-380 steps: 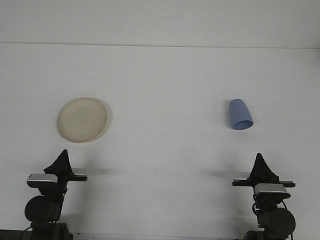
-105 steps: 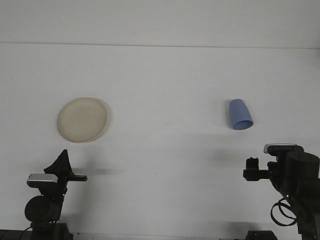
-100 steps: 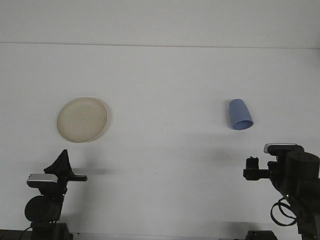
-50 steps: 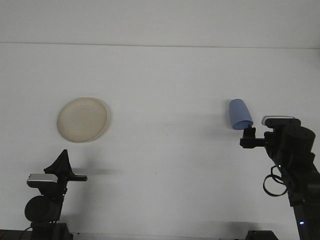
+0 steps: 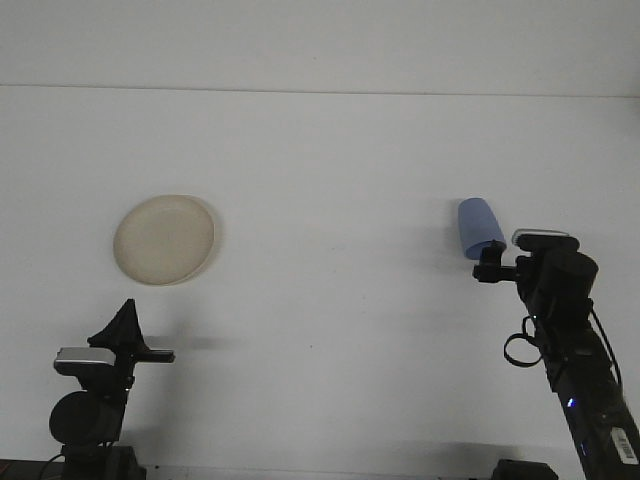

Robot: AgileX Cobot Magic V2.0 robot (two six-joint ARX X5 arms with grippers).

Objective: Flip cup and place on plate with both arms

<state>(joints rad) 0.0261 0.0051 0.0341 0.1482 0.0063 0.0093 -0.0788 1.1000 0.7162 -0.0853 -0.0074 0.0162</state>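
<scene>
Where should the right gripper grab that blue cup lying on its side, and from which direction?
Probably across the blue cup's tapered wall, near the wider mouth end that faces the robot. The cup lies tipped over, its narrow closed base pointing away, so coming from the near side, where the right gripper already sits at the rim, seems the best fit.

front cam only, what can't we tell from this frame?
- Right gripper: fingers too small and dark in the front view; open, shut or touching unclear.
- Cup: its near rim is hidden behind that gripper.
- Left gripper: a dark tapered shape, finger gap unreadable.
- Plate: fully visible.
</scene>
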